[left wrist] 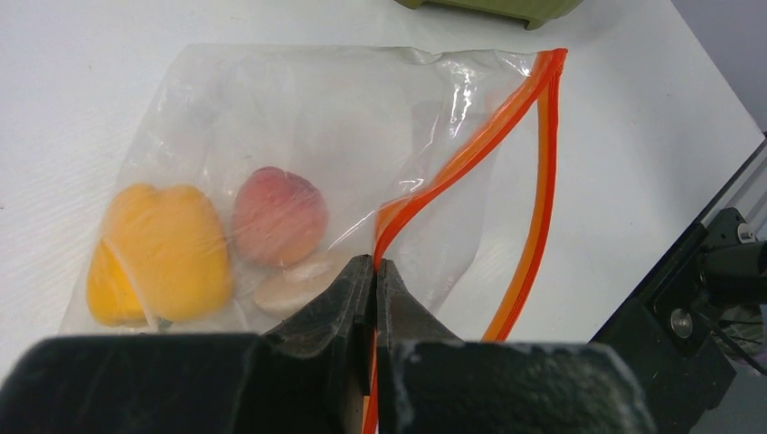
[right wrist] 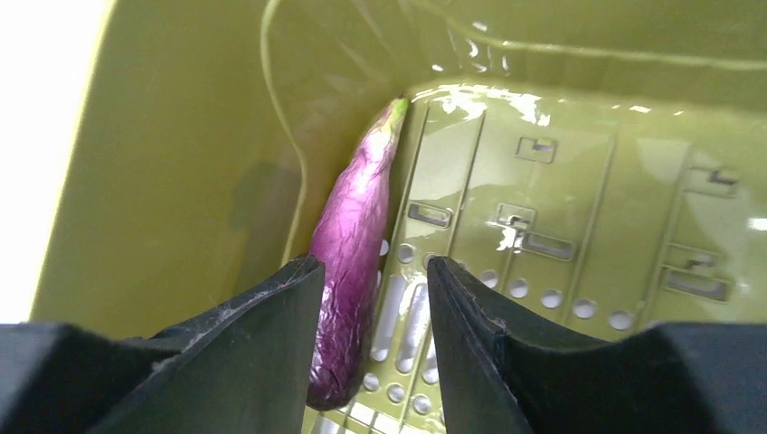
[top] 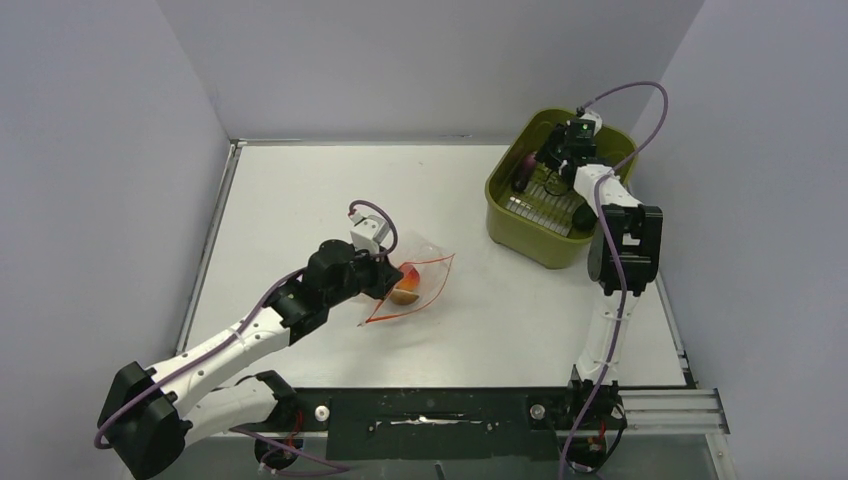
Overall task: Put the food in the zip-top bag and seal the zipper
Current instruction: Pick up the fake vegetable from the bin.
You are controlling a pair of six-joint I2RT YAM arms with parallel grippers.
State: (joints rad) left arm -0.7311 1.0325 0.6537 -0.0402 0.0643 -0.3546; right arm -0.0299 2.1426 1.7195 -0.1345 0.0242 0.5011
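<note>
The clear zip-top bag [left wrist: 344, 127] lies mid-table, also seen in the top view [top: 425, 270]. Inside it are the yellow-orange bell pepper [left wrist: 158, 253], the red-orange round fruit [left wrist: 278, 215] and the pale round slice [left wrist: 298, 285]. My left gripper [left wrist: 374, 264] is shut on the far strip of the red-orange zipper [left wrist: 452, 167]; the bag mouth gapes. My right gripper [right wrist: 375, 267] is open inside the olive-green basket [top: 515, 215], its jaws astride the dark purple eggplant [right wrist: 353, 244], which lies along the basket's left wall. A dark green piece [top: 585, 214] lies at the basket's near right.
The basket's slotted floor [right wrist: 561, 235] and steep walls [right wrist: 181, 163] surround the right gripper. The black rail [top: 430, 412] runs along the table's near edge. Grey walls stand left, right and behind.
</note>
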